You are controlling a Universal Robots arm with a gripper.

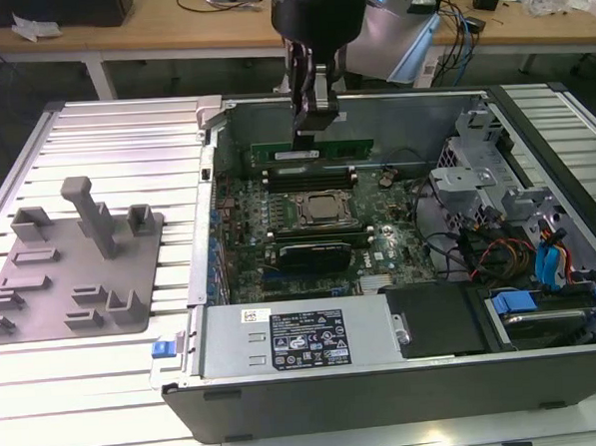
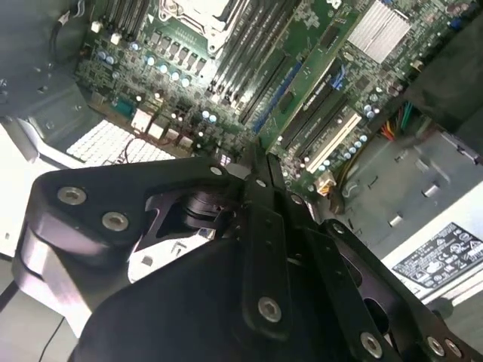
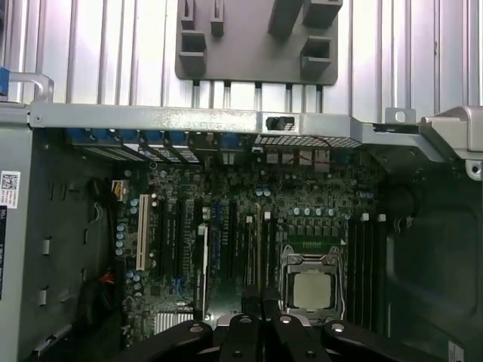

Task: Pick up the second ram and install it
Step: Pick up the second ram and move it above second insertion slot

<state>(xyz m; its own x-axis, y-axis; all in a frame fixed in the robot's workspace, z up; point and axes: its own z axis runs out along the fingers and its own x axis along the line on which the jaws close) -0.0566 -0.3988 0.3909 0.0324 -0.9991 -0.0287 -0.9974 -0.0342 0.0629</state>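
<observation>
In the exterior view the second ram (image 1: 349,146), a long green stick with a white label, hangs level just above the black memory slots (image 1: 310,174) behind the silver processor (image 1: 324,208), inside the open computer case (image 1: 211,287). My gripper (image 1: 313,134) comes straight down from above and is shut on the stick's middle. In both wrist views the black fingers (image 3: 249,302) (image 2: 260,177) stand pressed close together over the green motherboard (image 3: 226,219), with the processor (image 3: 315,290) beside them.
A grey fixture plate (image 1: 42,296) with raised blocks lies on the slatted table at the exterior view's left, also visible in the first wrist view (image 3: 256,64). A power supply (image 1: 294,338) fills the case's near side. Drive bays and cables (image 1: 539,250) crowd the exterior view's right.
</observation>
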